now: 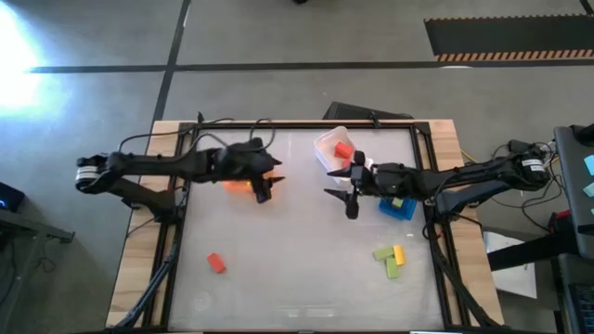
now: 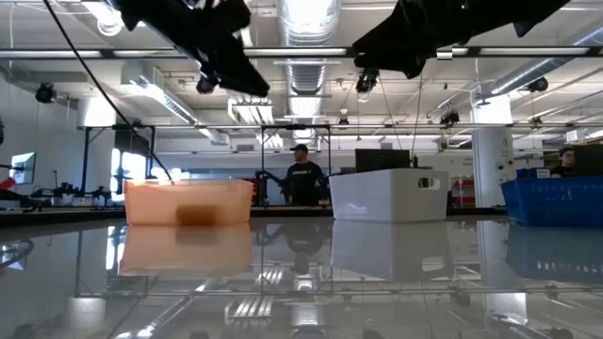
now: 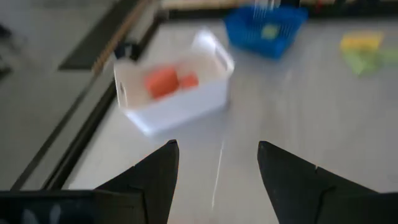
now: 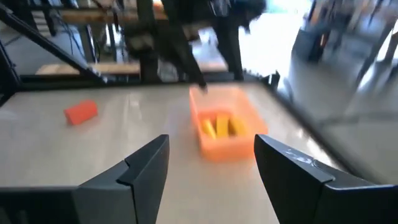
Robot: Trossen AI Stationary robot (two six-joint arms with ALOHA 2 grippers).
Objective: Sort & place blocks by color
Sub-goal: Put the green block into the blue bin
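My left gripper (image 1: pixel 263 189) (image 3: pixel 217 149) is open and empty, up in the air beside the orange bin (image 1: pixel 236 184). My right gripper (image 1: pixel 344 199) (image 4: pixel 211 146) is open and empty too, raised between the white bin (image 1: pixel 332 148) and the blue bin (image 1: pixel 397 207). One red block (image 1: pixel 216 263) (image 4: pixel 81 112) lies flat on the near left of the table. A yellow block (image 1: pixel 398 253) and two green blocks (image 1: pixel 388 262) (image 3: pixel 367 56) lie together near the right. Red blocks (image 3: pixel 168 81) sit in the white bin, yellow blocks (image 4: pixel 222 127) in the orange bin (image 4: pixel 225 124), and a green block (image 3: pixel 269 30) in the blue bin.
The three bins stand in a row across the far half of the table (image 1: pixel 297 278): orange (image 2: pixel 188 202), white (image 2: pixel 386 196), blue (image 2: pixel 556 200). Dark frame rails run along both sides of the table. A person (image 2: pixel 303 179) stands in the room behind.
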